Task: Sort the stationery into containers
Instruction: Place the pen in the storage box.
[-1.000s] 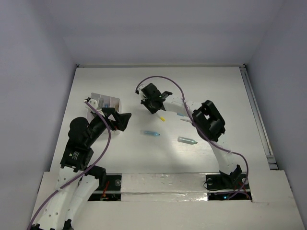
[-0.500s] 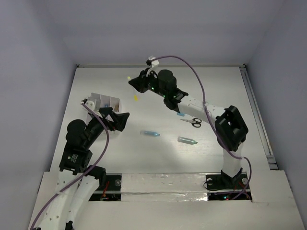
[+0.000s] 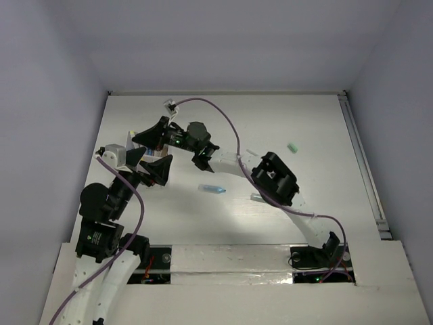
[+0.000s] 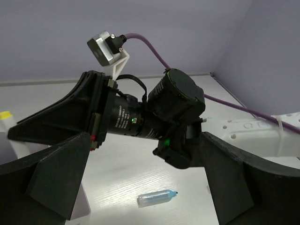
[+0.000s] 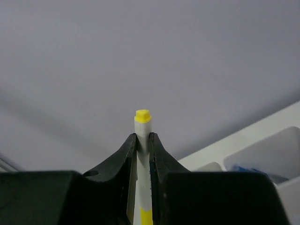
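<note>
Clamps the right gripper (image 5: 143,138) tight on a thin white pen (image 5: 142,125), yellow tip poking out past the fingertips. Stretches the right arm (image 3: 233,162) across the table (image 3: 304,122) to the far left and hangs that gripper at the white compartment box (image 3: 114,150), over it or just beside its rim, hard to tell which. Shows, in the right wrist view, two box compartments, one with something blue (image 5: 243,168) inside. Holds the left gripper (image 3: 149,161) spread wide, gripping nothing, just beside the right wrist and near the box. Finds a pale blue capsule (image 3: 212,188) loose on the table right of the box and a small green piece (image 3: 293,147) farther right, well apart.
</note>
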Motion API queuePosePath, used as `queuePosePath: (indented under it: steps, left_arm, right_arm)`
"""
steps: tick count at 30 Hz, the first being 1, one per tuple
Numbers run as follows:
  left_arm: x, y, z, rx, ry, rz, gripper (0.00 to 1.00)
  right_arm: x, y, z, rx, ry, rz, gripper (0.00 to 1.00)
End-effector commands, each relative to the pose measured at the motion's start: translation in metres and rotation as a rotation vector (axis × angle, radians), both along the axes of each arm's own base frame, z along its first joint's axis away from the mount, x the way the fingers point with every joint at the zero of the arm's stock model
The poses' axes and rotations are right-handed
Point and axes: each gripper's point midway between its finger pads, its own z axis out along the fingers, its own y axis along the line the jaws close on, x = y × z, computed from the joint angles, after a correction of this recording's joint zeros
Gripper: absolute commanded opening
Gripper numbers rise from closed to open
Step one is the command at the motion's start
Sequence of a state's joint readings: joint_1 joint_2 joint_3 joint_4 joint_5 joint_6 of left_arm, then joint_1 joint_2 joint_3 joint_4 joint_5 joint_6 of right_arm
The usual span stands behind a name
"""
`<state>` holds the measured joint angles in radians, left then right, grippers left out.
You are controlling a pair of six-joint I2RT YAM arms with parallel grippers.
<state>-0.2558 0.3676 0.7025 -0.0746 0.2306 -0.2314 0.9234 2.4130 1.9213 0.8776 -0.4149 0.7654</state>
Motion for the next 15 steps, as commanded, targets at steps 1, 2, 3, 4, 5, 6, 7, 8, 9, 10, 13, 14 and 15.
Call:
queuePosePath:
  steps: [1, 2, 3, 4, 5, 6, 7, 8, 9, 10, 13, 14, 15]
  left_arm:
    - [-0.003, 0.006, 0.021, -0.009, -0.071, 0.028, 0.99]
    - [-0.003, 0.006, 0.022, -0.009, -0.072, 0.027, 0.99]
    - [-0.002, 0.006, 0.021, -0.01, -0.07, 0.028, 0.99]
    - [-0.003, 0.006, 0.022, -0.01, -0.071, 0.028, 0.99]
    - [-0.003, 0.006, 0.021, -0.01, -0.069, 0.028, 0.99]
    - [-0.003, 0.006, 0.021, -0.008, -0.071, 0.027, 0.99]
    - [-0.003, 0.005, 0.021, -0.01, -0.07, 0.026, 0.99]
    - [-0.004, 0.004, 0.021, -0.012, -0.071, 0.019, 0.99]
    - [-0.004, 0.003, 0.02, -0.011, -0.068, 0.017, 0.99]
    - [-0.004, 0.004, 0.02, -0.009, -0.067, 0.019, 0.99]
    - [-0.004, 0.004, 0.02, -0.009, -0.067, 0.019, 0.99]
    - [-0.004, 0.004, 0.02, -0.01, -0.068, 0.019, 0.99]
    - [-0.005, 0.002, 0.02, -0.01, -0.068, 0.01, 0.99]
  right_arm:
    - [-0.022, 0.011, 0.049, 0.139, -0.066, 0.026, 0.03]
    - [-0.018, 0.014, 0.044, 0.134, -0.058, 0.015, 0.03]
    - [-0.023, 0.02, 0.05, 0.15, -0.057, 0.011, 0.03]
    - [-0.019, 0.023, 0.047, 0.147, -0.053, 0.002, 0.03]
    - [-0.023, 0.034, 0.043, 0.141, -0.054, 0.0, 0.03]
    - [-0.029, 0.042, 0.042, 0.138, -0.059, 0.005, 0.04]
    - [-0.025, 0.046, 0.035, 0.115, -0.052, -0.005, 0.04]
    - [-0.028, 0.055, 0.022, 0.094, -0.054, -0.006, 0.04]
    - [-0.032, 0.06, 0.021, 0.091, -0.059, -0.004, 0.04]
    - [-0.028, 0.061, 0.026, 0.098, -0.062, -0.02, 0.04]
    - [-0.02, 0.062, 0.019, 0.087, -0.056, -0.063, 0.04]
    - [-0.017, 0.062, 0.016, 0.08, -0.055, -0.075, 0.04]
    - [-0.015, 0.062, 0.015, 0.075, -0.065, -0.087, 0.04]
